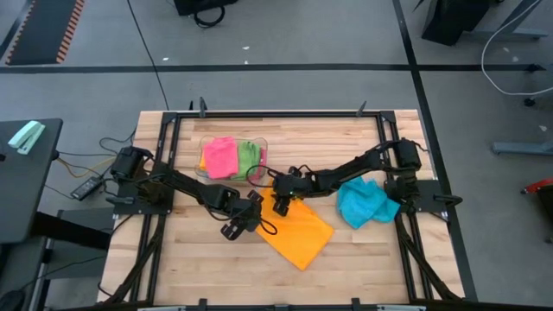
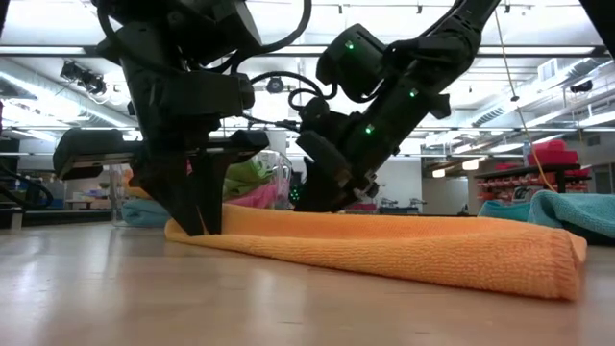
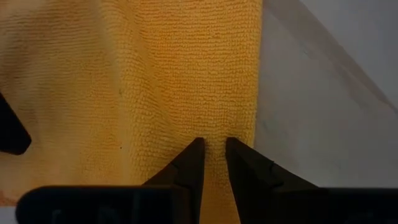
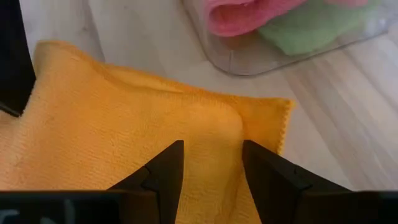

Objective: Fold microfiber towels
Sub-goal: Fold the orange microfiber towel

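An orange towel (image 1: 301, 233) lies folded on the wooden table, near its middle. My left gripper (image 1: 252, 221) points steeply down at the towel's left end (image 2: 197, 229) and is shut on it. My right gripper (image 1: 281, 201) stands open over the towel's far corner (image 4: 239, 121). There an upper layer lies folded over a lower one, and the fingers (image 4: 168, 168) stand on either side of the fold's rounded edge. A blue towel (image 1: 367, 204) lies crumpled at the right. Pink (image 1: 219, 156) and green (image 1: 250, 157) towels sit in a clear bin. My left gripper pinches the orange towel close to its side edge (image 3: 214, 132) between its two nearly shut fingers, which come from above, pointing steeply down. The towel lies flat on the table around them; one layer or several, I cannot tell. My right gripper's tips (image 2: 332, 204) reach the towel's top, and I cannot tell whether they touch it.
The clear plastic bin (image 1: 262, 149) stands just beyond the towel, close to my right gripper. A black frame (image 1: 276, 113) borders the table. Bare wood lies at the near left and near right.
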Tool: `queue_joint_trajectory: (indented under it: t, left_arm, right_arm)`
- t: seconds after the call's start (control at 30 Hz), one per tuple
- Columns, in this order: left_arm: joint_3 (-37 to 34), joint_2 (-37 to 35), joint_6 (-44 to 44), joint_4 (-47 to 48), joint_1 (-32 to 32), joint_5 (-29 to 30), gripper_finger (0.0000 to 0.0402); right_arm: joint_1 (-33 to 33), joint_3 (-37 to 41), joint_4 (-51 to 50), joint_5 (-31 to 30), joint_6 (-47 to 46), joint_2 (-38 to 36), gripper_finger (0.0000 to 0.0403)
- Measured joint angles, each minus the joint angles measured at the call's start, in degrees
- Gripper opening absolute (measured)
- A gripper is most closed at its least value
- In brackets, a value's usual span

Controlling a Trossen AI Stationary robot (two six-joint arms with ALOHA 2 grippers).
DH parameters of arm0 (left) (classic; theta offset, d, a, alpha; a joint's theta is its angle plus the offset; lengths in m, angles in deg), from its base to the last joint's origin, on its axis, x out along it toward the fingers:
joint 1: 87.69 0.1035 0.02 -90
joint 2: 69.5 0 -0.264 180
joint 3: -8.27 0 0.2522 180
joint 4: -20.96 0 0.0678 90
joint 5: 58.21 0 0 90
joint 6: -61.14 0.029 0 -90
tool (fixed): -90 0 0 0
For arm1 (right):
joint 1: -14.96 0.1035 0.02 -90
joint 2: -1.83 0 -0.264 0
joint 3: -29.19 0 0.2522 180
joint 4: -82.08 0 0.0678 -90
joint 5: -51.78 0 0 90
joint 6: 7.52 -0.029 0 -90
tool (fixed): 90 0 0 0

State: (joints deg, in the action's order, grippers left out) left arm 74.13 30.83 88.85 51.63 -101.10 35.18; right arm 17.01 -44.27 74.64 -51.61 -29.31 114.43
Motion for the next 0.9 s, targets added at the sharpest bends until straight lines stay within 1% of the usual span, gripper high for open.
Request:
queue_joint_trajectory:
  t: [0.13,0.23,0.43,0.53,0.63,0.77,0.9]
  left_arm:
    - [0.0,0.0,0.1,-0.3,0.0,0.1,0.0081]
    - [0.0,0.0,0.2,-0.4,0.0,0.1,0.0084]
    - [0.0,0.0,0.6,-0.4,0.0,0.1,0.0077]
    - [0.0,0.0,0.6,-0.4,0.0,0.0,0.0074]
    - [0.0,0.0,0.6,-0.5,0.0,0.0,0.0075]
    - [0.0,0.0,0.6,-0.5,0.0,0.1,0.0079]
    - [0.0,0.0,0.5,-0.5,0.0,0.0,0.0077]
  right_arm:
    - [-0.8,0.0,2.2,3.2,0.6,0.0,0.0163]
    - [-0.9,0.0,2.6,3.8,0.7,0.2,0.0150]
    - [-1.2,0.0,3.5,-0.2,2.6,0.3,0.0136]
    - [-1.1,0.1,6.0,-0.4,4.3,0.6,0.0138]
    - [-1.1,0.1,6.2,-0.9,4.6,2.8,0.0142]
    - [-1.1,-0.1,10.5,-0.5,3.7,5.5,0.0149]
    - [-0.8,-0.1,10.5,-1.1,3.5,5.9,0.0151]
